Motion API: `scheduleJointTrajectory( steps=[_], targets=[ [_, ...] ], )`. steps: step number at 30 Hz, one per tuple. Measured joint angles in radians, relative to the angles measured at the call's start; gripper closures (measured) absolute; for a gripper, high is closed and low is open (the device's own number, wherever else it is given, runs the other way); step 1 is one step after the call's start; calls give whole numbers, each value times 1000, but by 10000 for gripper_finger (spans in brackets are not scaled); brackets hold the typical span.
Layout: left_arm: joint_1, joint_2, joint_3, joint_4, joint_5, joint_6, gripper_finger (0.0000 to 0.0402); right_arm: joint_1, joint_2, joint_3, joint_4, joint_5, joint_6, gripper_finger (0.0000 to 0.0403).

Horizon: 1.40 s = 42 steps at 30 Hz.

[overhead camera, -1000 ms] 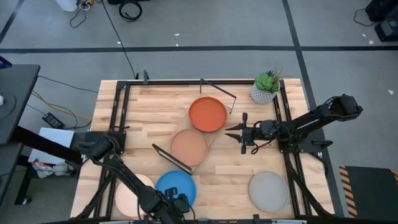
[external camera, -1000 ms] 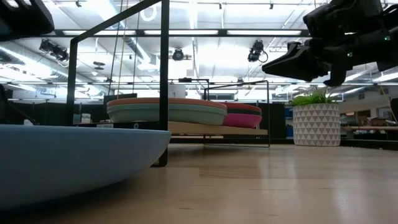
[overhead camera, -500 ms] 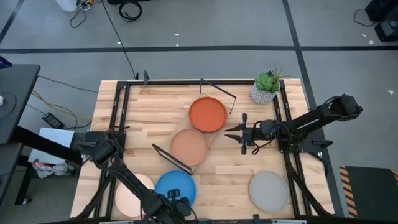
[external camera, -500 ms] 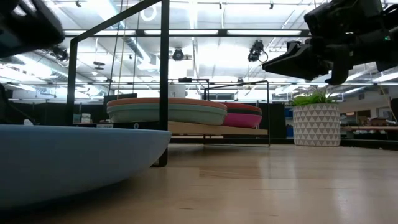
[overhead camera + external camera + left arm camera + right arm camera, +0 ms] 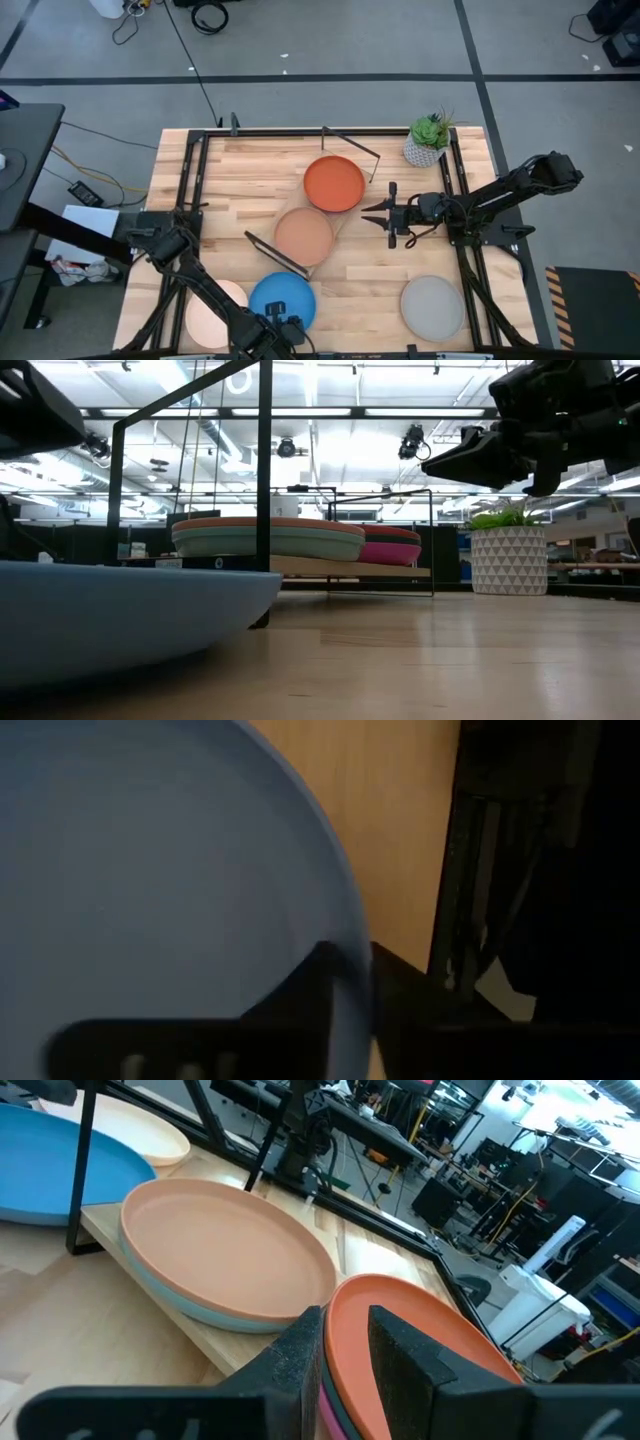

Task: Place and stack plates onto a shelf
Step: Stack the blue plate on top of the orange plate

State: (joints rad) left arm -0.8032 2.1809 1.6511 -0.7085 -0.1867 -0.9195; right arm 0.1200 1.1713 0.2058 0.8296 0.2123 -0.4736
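Note:
The bright blue plate (image 5: 282, 300) lies near the table's near edge, beside the cream plate (image 5: 213, 312); it fills the left wrist view (image 5: 150, 870). My left gripper (image 5: 276, 336) is at its near rim, shut on it. The grey plate (image 5: 432, 306) rests flat at the near right. On the shelf (image 5: 330, 568) the terracotta plate (image 5: 303, 236) sits on a teal one (image 5: 270, 544), and the orange-red plate (image 5: 334, 184) on a magenta one (image 5: 392, 552). My right gripper (image 5: 372, 212) hovers above the table right of the shelf, fingers a narrow gap apart, touching nothing. My left gripper holds the bright blue plate by its rim (image 5: 352, 965) on the plate's near side. One finger (image 5: 310, 985) is inside the plate and the other (image 5: 405, 995) outside, the rim pinched between them. The fingers come from the table's left side.
A potted plant (image 5: 427, 143) stands at the far right corner. Black frame rails (image 5: 190, 180) run along the table's left and right sides, and the shelf's wire legs (image 5: 275, 255) rise above its ends. Bare wood lies between the shelf and the grey plate.
My left gripper has come down a little at the near edge, and the bright blue plate has barely moved. My right arm has kept still.

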Motion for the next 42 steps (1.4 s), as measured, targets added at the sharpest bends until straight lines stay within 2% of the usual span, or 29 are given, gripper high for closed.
scheduleJointTrajectory(
  steps=[3, 8, 12, 17, 24, 30, 33, 38, 42],
  targets=[
    [0, -8, 2, 0, 40, -7, 384, 0, 0, 0, 0, 0, 0, 312],
    [-2, -43, 0, 61, 98, -24, 379, 0, 0, 0, 5, -2, 0, 312],
    [10, -118, 0, 92, 116, -39, 383, 0, 0, 0, 7, -6, 0, 312],
    [46, -221, -1, 118, 64, -34, 385, 0, 0, 0, 8, -7, -1, 312],
    [111, -325, -1, 232, 45, 117, 385, 0, 0, 0, -4, 1, -1, 312],
    [168, -376, -1, 368, -31, 307, 385, 12, 0, 0, -53, 123, 6, 312],
    [211, -395, -1, 427, -75, 434, 385, 25, 0, 0, -72, 134, 27, 312],
    [309, -398, -1, 355, -150, 562, 385, 53, 0, 0, -96, 135, 71, 312],
    [421, -398, -1, 208, -152, 565, 385, 80, 0, 0, -123, 154, 112, 312]
  ],
)
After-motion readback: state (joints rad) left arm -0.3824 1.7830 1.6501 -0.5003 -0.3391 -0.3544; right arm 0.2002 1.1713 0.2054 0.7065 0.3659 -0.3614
